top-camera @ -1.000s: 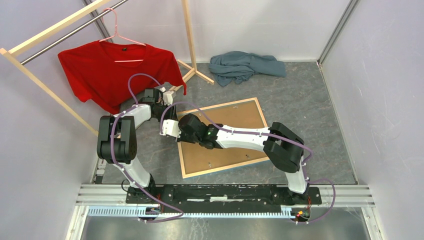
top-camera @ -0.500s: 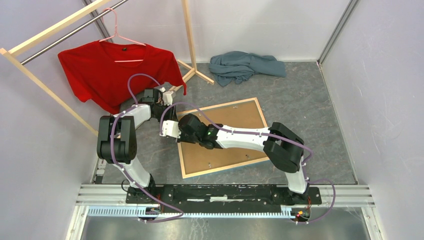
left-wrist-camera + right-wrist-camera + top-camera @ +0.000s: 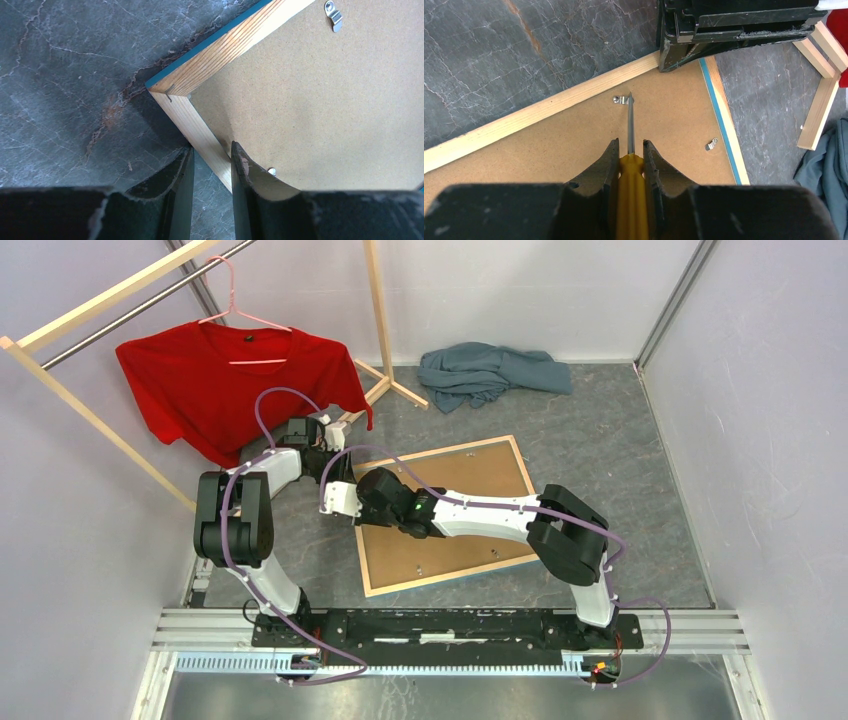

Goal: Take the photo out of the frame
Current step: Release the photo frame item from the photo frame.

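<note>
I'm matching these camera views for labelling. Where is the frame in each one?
Top external: the frame lies back up on the floor, centre.
Left wrist: its corner sits near the centre.
Right wrist: a rail crosses diagonally, lower left to top.
Shared landmark: the left gripper clamped on the rail by that corner.

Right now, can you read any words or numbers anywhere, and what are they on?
No words, numbers or signs can be read in any view.
The small dark tag at the collar of the red shirt: too small to read.
The brown board, the frame and the yellow screwdriver: no print shows on them.
</note>
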You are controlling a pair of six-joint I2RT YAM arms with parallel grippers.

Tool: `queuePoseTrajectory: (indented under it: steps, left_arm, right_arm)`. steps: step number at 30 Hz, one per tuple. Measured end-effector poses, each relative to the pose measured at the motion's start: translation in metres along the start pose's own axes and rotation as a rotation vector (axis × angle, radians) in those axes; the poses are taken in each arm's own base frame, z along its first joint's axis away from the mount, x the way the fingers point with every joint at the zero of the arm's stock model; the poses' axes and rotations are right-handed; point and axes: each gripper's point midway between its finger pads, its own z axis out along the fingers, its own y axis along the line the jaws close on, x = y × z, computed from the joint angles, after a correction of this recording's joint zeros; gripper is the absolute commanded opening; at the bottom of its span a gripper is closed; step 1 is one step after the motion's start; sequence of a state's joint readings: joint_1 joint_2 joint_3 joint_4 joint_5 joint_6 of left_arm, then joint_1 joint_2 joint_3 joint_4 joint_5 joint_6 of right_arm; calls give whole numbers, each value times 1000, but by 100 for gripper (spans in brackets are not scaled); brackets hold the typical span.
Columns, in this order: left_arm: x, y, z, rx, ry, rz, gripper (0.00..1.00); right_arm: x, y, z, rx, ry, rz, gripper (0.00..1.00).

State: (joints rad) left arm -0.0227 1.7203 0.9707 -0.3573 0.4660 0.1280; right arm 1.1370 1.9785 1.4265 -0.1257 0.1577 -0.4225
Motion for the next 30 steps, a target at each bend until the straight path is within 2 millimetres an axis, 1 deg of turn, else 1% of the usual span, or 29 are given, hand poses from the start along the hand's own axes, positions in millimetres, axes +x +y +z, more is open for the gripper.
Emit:
queuePoseTrajectory:
  steps: [30]
  left_arm:
    - [2,0,-1,6,5,-7,34]
  right_arm:
    - [1,5,-5,-51,3,-60,0]
